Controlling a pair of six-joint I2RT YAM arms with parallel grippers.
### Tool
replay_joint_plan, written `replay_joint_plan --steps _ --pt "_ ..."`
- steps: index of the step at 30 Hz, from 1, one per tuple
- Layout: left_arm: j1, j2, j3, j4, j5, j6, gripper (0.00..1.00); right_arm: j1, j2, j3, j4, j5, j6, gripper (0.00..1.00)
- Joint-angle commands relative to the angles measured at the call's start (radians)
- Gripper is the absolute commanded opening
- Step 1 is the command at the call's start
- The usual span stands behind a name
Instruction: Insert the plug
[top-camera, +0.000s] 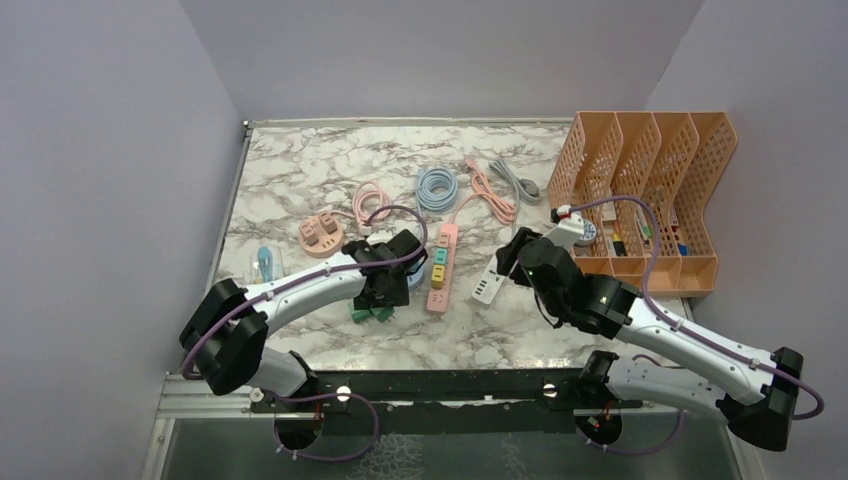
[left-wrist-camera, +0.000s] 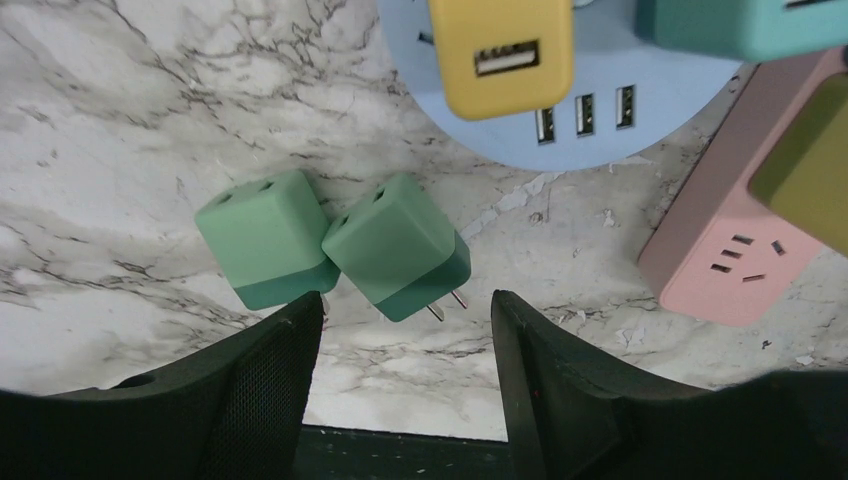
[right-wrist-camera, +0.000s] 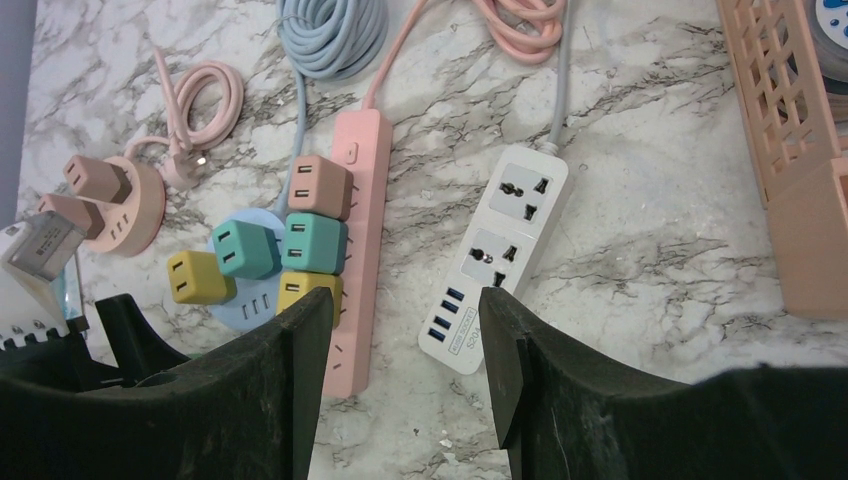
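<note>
Two green plug cubes lie side by side on the marble, the left one (left-wrist-camera: 265, 237) and the right one (left-wrist-camera: 398, 248) with its metal prongs toward me. My left gripper (left-wrist-camera: 405, 310) is open and empty just short of them; in the top view (top-camera: 378, 300) it hovers over the green plugs (top-camera: 372, 313). The pink power strip (top-camera: 441, 268) lies beside it, with pink, teal and yellow plugs in it (right-wrist-camera: 318, 243). My right gripper (right-wrist-camera: 400, 300) is open and empty above the near end of the white power strip (right-wrist-camera: 500, 245).
A round blue USB hub (left-wrist-camera: 590, 95) holds a yellow plug (left-wrist-camera: 503, 55). A round pink hub (top-camera: 321, 234), coiled blue (top-camera: 437, 187) and pink cables (top-camera: 490, 190) lie at the back. Orange file racks (top-camera: 650, 190) stand on the right.
</note>
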Motion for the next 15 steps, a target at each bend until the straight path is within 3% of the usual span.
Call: replay_joint_plan --steps 1,4,7,15 --pt "-0.001 -0.068 -0.065 0.062 0.06 -0.155 0.69 0.005 0.005 0.01 0.027 -0.013 -0.012 0.55" --pt "-0.001 -0.095 -0.105 0.107 0.077 -0.202 0.71 0.005 0.005 0.009 0.029 -0.011 -0.012 0.55" --pt "-0.001 -0.1 -0.13 0.134 0.075 -0.241 0.66 0.005 0.004 0.01 0.03 -0.011 -0.009 0.55" --pt "0.012 -0.025 -0.127 0.139 0.01 -0.266 0.67 0.005 -0.003 0.01 0.024 -0.012 -0.008 0.55"
